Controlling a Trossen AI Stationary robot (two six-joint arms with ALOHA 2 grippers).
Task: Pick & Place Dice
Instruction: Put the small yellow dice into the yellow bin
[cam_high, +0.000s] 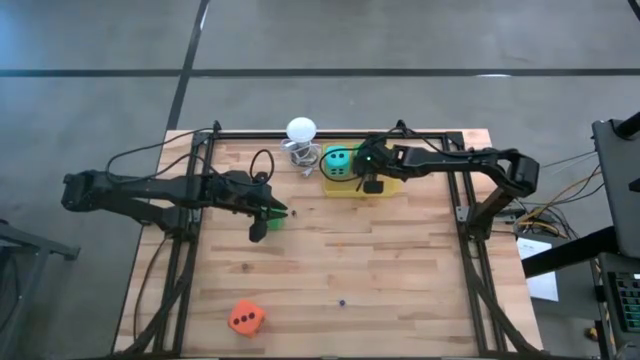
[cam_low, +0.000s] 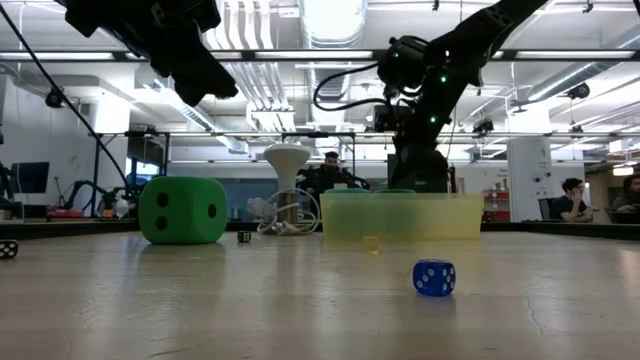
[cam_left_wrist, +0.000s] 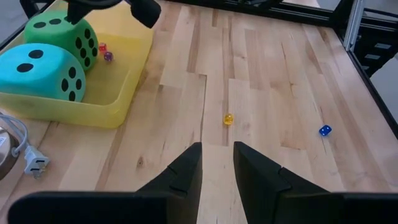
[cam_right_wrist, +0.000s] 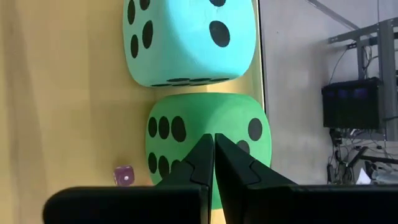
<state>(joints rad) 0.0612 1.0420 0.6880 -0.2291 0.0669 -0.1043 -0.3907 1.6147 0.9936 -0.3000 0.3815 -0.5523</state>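
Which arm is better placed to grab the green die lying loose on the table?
The left. Its open left gripper hangs well above that green die, while the right gripper sits shut over the yellow tray, farther off.

Four big dice (cam_high: 338, 163): two trayed, two loose

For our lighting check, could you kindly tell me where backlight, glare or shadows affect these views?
Low view: bright ceiling lights backlight the left arm and right arm into silhouettes. High view: even light, no glare on the table. Wrist views: the teal die is evenly lit, without harsh shadows.
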